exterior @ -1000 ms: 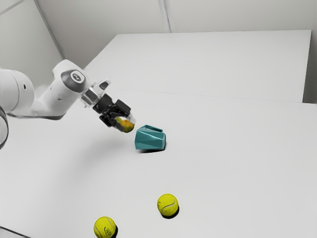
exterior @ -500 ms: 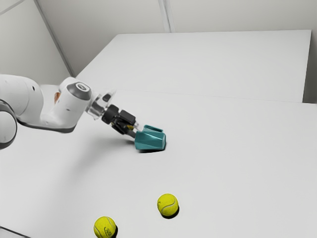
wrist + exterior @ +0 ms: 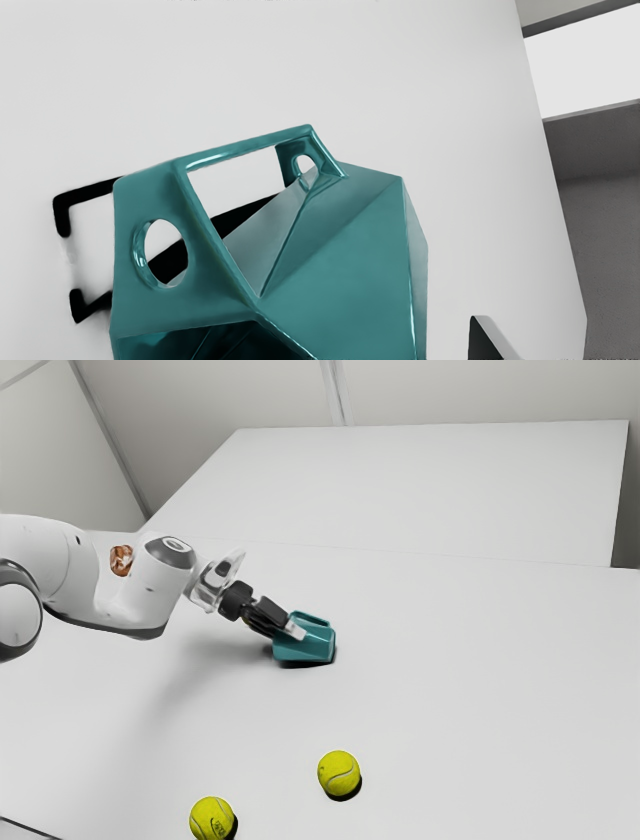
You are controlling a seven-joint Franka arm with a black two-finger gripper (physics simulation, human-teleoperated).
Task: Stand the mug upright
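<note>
1. Closer to the glossy teal faceted mug (image 3: 315,646) has come the black two-finger gripper (image 3: 293,630); mug did not shift.
2. Mug lies on its side, long axis roughly across the exterior view, gripper at its left end, handle (image 3: 311,619) farther.
3. Gripper looks open, holding nothing; one finger (image 3: 484,342) stands apart from mug.

Exterior view: mug (image 3: 312,646) on table (image 3: 480,680), behind two tennis balls (image 3: 339,772).
</note>
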